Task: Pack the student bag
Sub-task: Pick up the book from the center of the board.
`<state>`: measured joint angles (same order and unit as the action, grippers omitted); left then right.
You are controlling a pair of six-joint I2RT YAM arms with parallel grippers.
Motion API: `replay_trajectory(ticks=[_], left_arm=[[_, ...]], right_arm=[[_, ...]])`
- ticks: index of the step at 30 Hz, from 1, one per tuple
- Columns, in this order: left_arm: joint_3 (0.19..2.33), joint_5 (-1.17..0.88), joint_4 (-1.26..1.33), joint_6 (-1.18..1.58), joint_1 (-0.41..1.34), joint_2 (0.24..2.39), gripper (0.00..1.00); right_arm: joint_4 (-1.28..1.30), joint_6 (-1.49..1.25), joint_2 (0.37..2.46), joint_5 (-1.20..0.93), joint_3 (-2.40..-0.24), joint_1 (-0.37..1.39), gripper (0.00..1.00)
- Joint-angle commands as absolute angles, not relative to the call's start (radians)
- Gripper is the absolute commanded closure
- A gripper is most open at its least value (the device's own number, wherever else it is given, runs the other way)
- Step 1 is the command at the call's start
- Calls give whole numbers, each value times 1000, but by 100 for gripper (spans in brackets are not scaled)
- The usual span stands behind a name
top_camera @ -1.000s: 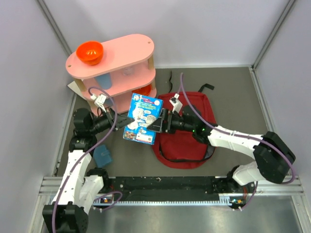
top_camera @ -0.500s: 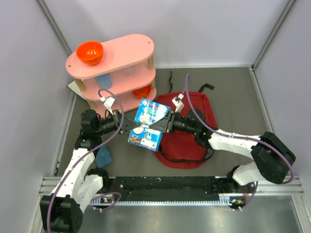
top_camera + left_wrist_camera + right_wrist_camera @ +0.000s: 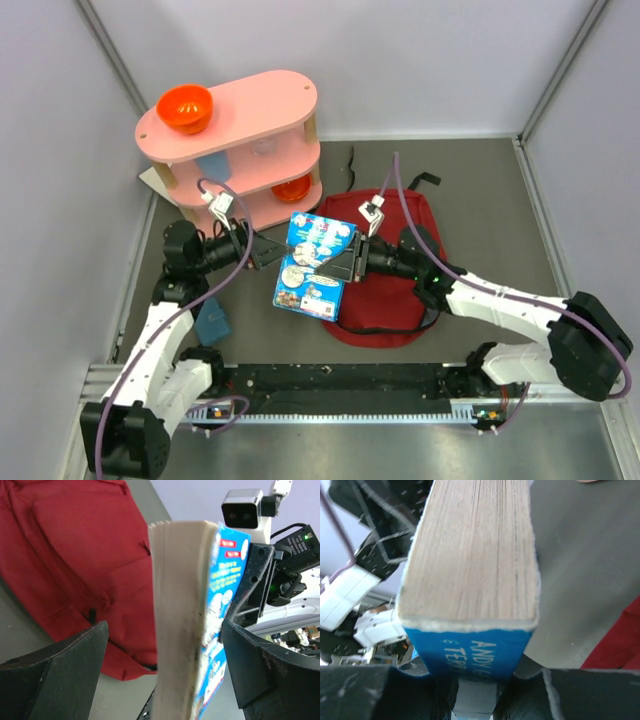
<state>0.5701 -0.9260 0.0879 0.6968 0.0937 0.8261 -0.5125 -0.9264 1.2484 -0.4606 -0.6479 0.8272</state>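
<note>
Red student bag (image 3: 385,302) lies under the right fingers (image 3: 595,695) clamping a blue book (image 3: 315,265); left fingers (image 3: 55,675) stand wide around the book.

The blue spine of the book (image 3: 475,655) reads "ANDY" and, below it, "& TERR", both cut off; cover print too blurred.

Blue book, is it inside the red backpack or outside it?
Outside: the right gripper holds the blue book off the table, beside the red backpack.
</note>
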Motion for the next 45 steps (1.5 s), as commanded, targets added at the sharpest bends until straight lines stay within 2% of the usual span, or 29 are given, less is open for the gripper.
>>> replay_trajectory(ticks=[1, 12, 14, 18, 21, 22, 24, 27, 28, 29, 32, 33, 34, 35, 36, 37, 38, 41, 45], left_arm=[[578, -992, 319, 778, 106, 885, 1], [669, -1164, 508, 824, 206, 1002, 2], [660, -1184, 509, 819, 210, 1009, 7], [646, -1209, 515, 822, 221, 1014, 27], [640, -1232, 512, 818, 241, 1015, 37], [638, -1239, 512, 816, 248, 1015, 45], [637, -1253, 508, 812, 256, 1015, 54], [643, -1278, 492, 793, 276, 1023, 86], [646, -1273, 462, 785, 278, 1020, 95], [646, -1256, 447, 763, 279, 1017, 100], [655, -1160, 341, 700, 279, 983, 100], [661, -1120, 310, 684, 279, 974, 100], [672, -1065, 243, 674, 279, 962, 100], [678, -990, 212, 660, 278, 933, 100], [681, -830, 189, 667, 278, 921, 100], [678, -765, 178, 696, 278, 908, 100], [672, -740, 252, 747, 276, 897, 100], [678, -648, 362, 862, 275, 903, 100], [666, -575, 486, 980, 281, 914, 100]], right_arm=[[-660, -917, 1187, -606, -676, 828, 100], [-638, -856, 1241, -863, -749, 819, 100], [-585, -827, 1244, -879, -767, 813, 100], [-500, -752, 1250, -877, -791, 805, 100], [-444, -713, 1267, -908, -822, 795, 100], [-431, -703, 1276, -910, -827, 793, 100], [-395, -678, 1290, -917, -845, 784, 100], [-382, -672, 1310, -914, -857, 769, 100], [-377, -672, 1313, -908, -859, 759, 100], [-370, -670, 1312, -887, -861, 756, 99], [-301, -655, 1283, -768, -859, 746, 91], [-272, -652, 1272, -712, -858, 747, 72], [-179, -649, 1256, -646, -854, 746, 61], [-129, -660, 1226, -474, -851, 746, 45], [-68, -714, 1209, -365, -841, 747, 29], [-52, -751, 1191, -279, -783, 747, 19], [-93, -773, 1172, -228, -740, 742, 13], [-235, -876, 1066, -178, -585, 738, 8], [-348, -982, 924, -147, -457, 739, 6]])
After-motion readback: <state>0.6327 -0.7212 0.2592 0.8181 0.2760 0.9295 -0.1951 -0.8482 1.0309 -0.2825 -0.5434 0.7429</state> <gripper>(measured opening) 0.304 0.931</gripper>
